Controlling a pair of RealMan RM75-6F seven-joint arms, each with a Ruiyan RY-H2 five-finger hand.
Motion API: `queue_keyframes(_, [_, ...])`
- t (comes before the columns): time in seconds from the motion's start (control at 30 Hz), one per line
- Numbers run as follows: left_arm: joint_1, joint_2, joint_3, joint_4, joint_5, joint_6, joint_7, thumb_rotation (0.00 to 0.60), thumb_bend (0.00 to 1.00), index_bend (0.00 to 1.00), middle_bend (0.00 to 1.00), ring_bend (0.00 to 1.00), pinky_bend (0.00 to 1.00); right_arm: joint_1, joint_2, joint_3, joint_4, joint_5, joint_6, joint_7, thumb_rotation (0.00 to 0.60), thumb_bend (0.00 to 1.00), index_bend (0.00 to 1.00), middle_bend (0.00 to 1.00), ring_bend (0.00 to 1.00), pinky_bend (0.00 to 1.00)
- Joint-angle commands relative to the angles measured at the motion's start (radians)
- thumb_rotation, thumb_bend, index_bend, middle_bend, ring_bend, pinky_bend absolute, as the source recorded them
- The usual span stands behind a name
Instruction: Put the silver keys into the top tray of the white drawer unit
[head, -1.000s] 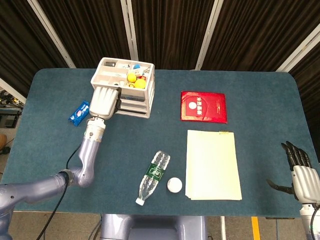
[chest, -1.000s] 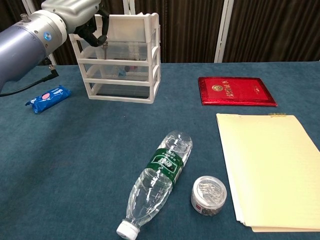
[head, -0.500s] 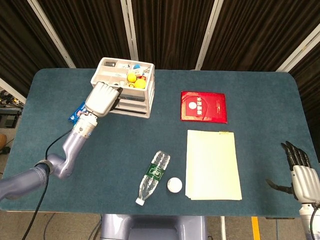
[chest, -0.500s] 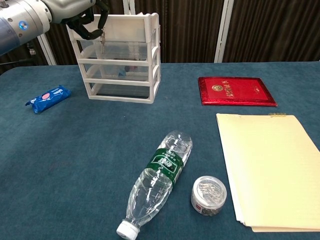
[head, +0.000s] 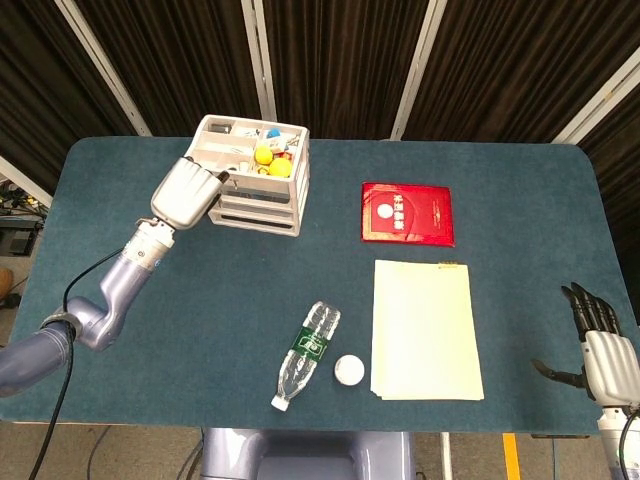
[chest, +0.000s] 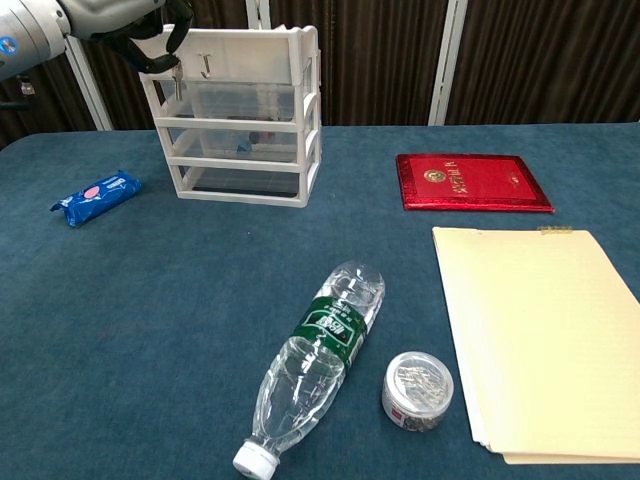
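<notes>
A: Near edge, item one?
B: Clear plastic water bottle (chest: 318, 371), green label, lying on its side, white cap toward the front edge. Just right of it, a small round tin (chest: 417, 390) with a clear lid. Right again, a stack of pale yellow paper (chest: 545, 336), flat on the blue table (head: 480, 170).

A: Mid table?
B: Red booklet (chest: 471, 182) with a gold emblem, lying flat beyond the paper. Far left, a blue snack packet (chest: 96, 197), well apart from everything else.

A: The drawer unit?
B: White drawer unit (chest: 240, 120), three tiers, at the back left. Top tray (head: 248, 150) already holds yellow balls (head: 270, 161) and small oddments; nothing stands between it and the hand.

A: The silver keys?
B: Silver keys (chest: 177, 77) dangle from the left hand (chest: 125, 18) at the unit's upper left corner, outside the tray, long axis vertical, tips pointing down. Detail too small to read further.

A: Left hand pose?
B: Raised level with the top tray, back of the hand up in the head view (head: 186, 193), fingers curled under and pinching the keys. Forearm runs back toward the table's left front.

A: Right hand?
B: Right hand (head: 602, 350), raised at the right front corner, off the table, fingers spread and pointing level, forward, holding nothing.
</notes>
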Motion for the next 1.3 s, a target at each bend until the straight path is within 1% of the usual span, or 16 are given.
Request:
queue_keyframes(0.03, [0.005, -0.011, 0.000, 0.011, 0.000, 0.005, 0.001, 0.600, 0.36, 0.59, 0.95, 0.86, 0.76, 0.000, 0.000, 0.000, 0.000, 0.000, 0.000, 0.001, 0.600, 0.00, 0.00, 0.00, 0.00, 0.00])
queue_keyframes(0.3, [0.011, -0.061, -0.010, 0.059, 0.010, 0.043, -0.010, 0.600, 0.36, 0.59, 0.95, 0.86, 0.76, 0.000, 0.001, 0.000, 0.001, -0.002, 0.001, 0.003, 0.600, 0.00, 0.00, 0.00, 0.00, 0.00])
queue_keyframes(0.43, [0.011, -0.082, -0.012, 0.086, 0.017, 0.055, -0.012, 0.600, 0.33, 0.58, 0.95, 0.86, 0.76, -0.001, 0.002, 0.001, 0.001, -0.002, 0.001, 0.006, 0.600, 0.00, 0.00, 0.00, 0.00, 0.00])
queue_keyframes(1.0, [0.014, -0.127, -0.040, 0.125, 0.001, 0.081, 0.007, 0.600, 0.33, 0.56, 0.95, 0.85, 0.76, 0.000, 0.001, 0.001, 0.001, -0.004, 0.002, 0.005, 0.600, 0.00, 0.00, 0.00, 0.00, 0.00])
queue_keyframes(1.3, [0.015, -0.154, -0.053, 0.144, -0.008, 0.096, 0.025, 0.600, 0.27, 0.56, 0.94, 0.85, 0.76, -0.001, 0.002, 0.001, 0.000, -0.005, 0.004, 0.009, 0.600, 0.00, 0.00, 0.00, 0.00, 0.00])
